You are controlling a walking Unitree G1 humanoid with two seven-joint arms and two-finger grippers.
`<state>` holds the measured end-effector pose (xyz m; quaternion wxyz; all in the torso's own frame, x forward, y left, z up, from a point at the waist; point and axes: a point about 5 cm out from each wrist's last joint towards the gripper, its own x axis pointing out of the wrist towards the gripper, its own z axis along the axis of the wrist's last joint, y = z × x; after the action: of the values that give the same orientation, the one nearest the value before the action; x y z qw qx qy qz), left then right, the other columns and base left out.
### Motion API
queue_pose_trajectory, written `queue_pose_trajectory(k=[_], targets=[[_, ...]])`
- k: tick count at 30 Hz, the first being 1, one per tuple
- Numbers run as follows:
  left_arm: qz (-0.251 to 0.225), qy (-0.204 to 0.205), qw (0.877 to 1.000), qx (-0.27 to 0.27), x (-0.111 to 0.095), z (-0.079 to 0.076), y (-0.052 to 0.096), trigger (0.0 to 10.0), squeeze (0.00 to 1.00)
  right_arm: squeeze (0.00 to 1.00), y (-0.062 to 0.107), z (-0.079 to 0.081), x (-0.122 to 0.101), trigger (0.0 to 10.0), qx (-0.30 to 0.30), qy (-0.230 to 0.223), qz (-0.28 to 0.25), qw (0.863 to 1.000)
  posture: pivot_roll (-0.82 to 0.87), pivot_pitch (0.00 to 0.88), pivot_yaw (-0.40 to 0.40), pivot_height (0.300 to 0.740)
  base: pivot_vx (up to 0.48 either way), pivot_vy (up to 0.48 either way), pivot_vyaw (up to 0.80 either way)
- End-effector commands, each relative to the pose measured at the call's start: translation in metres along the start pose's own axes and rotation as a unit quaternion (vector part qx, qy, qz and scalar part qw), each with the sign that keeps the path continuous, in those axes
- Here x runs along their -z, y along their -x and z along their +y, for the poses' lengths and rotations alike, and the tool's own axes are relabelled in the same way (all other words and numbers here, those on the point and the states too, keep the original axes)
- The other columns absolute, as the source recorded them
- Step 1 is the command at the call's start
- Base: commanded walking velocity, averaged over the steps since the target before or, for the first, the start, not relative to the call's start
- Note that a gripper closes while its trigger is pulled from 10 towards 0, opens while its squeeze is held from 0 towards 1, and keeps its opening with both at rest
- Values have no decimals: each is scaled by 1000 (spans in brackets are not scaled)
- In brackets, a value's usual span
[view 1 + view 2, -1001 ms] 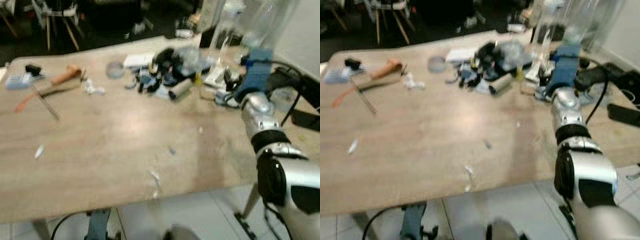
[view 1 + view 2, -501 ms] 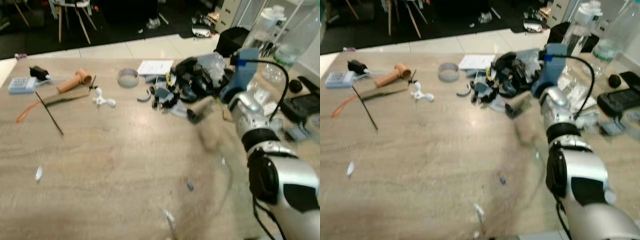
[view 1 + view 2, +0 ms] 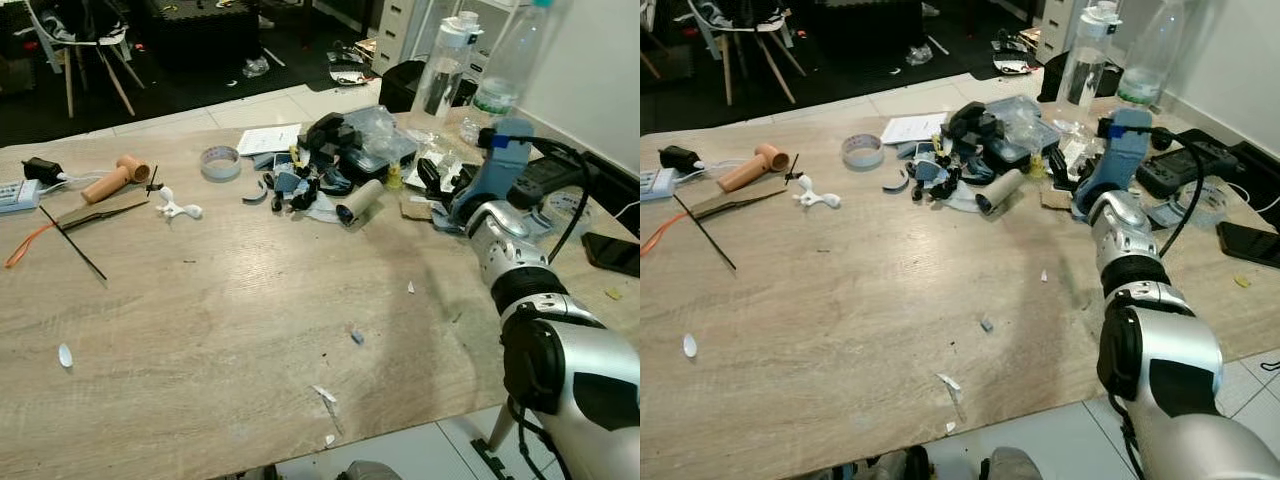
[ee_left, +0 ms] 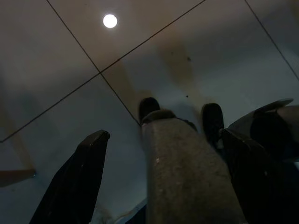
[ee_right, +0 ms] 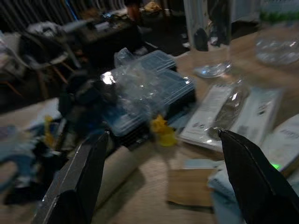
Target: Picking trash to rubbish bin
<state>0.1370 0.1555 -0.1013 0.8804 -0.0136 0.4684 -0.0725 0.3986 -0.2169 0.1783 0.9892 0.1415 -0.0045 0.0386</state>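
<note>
Jaws of the right gripper (image 5: 163,134) spread wide and holding nothing, poised low over the wooden table (image 3: 200,300) at the right side of the left eye frame. Just ahead of the fingertips: a small yellow piece (image 5: 162,129), a flat brown card scrap (image 5: 189,186) and a clear wrapper (image 5: 229,112), all lying close together.

Further out, in the upper centre of the frame, the main trash heap: a cardboard tube (image 3: 360,201) on its side, a crumpled clear plastic box (image 3: 375,140) and dark odds and ends touching one another. Loose paper scraps (image 3: 322,393) well apart, toward the lower centre.

Best to settle on one piece only, probably the card scrap or the tube as nearest and firmest. For the tube, turn the wrist so the fingers cross its length, then come down over its middle. For the flat scrap, slide one finger under an edge rather than pressing from above. Keep clear of the two tall bottles (image 3: 440,70) at the upper right and the black cable (image 3: 560,160) by the wrist.

Left gripper (image 4: 163,135) hanging idle toward the tiled floor, fingers likewise apart and empty.
</note>
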Motion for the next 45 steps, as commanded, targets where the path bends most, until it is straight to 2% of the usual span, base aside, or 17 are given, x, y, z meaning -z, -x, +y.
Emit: queue_pose_trajectory(k=[1,6,8,13,15,21,28,29,33,34,37,39,40,41,43,44,45], targets=[[77,-6,997,1,40,4,12,10000,0,0,1,2,9,10000,-9,-36,9,999,9,92,0,740,0,0,0],[85,-20,996,0,48,6,16,10000,0,0,0,6,6,10000,-31,-47,-3,998,33,140,19,740,0,0,0],[98,-40,994,-2,57,9,20,10000,0,0,-2,10,-1,10000,-56,-50,-17,997,42,162,26,740,0,0,0],[135,-57,989,-27,87,20,38,10000,0,0,-4,15,-20,10000,-99,-46,-51,993,66,233,54,740,0,0,0],[151,-59,986,-39,101,25,47,10000,0,0,-5,16,-33,10000,-117,-49,-71,989,78,272,71,740,0,0,0],[169,-68,982,-53,120,32,62,10000,0,0,-9,22,-54,10000,-143,-51,-92,984,91,311,86,740,0,0,0],[163,-92,981,-44,117,32,60,10000,0,0,-14,23,-43,10000,-90,-48,-40,994,100,328,92,740,0,0,0],[152,-102,982,-40,110,30,56,10000,0,0,-15,33,-40,10000,-122,-38,-29,991,97,332,94,740,0,0,0],[143,-109,983,-36,105,29,52,10000,0,0,-16,43,-43,10000,-168,-30,-29,985,86,333,93,740,0,0,0],[141,-113,983,-33,103,28,51,10000,0,0,-16,44,-43,10000,-177,-13,-16,984,79,334,92,740,0,0,0],[140,-118,983,-28,102,25,49,10000,0,0,-17,41,-41,10000,-161,36,26,986,65,332,86,740,0,0,0],[140,-118,983,-27,102,24,49,10000,0,0,-17,40,-40,10000,-159,47,43,985,62,330,84,740,0,0,0],[141,-119,983,-24,102,22,48,10000,0,0,-16,38,-34,10000,-152,60,86,983,49,326,76,740,0,0,0],[141,-119,983,-24,102,22,48,10000,0,0,-16,38,-34,10000,-152,60,86,983,49,326,76,740,0,0,0],[142,-120,982,-20,102,18,47,10000,0,0,-14,32,-25,10000,-129,82,148,977,39,321,66,740,0,0,0],[142,-120,982,-20,102,18,47,10000,0,0,-14,32,-25,10000,-129,82,148,977,39,321,66,740,0,0,0],[143,-120,982,-17,102,15,47,10000,0,0,-13,28,-25,10000,-117,100,157,976,31,318,60,740,0,0,0]])
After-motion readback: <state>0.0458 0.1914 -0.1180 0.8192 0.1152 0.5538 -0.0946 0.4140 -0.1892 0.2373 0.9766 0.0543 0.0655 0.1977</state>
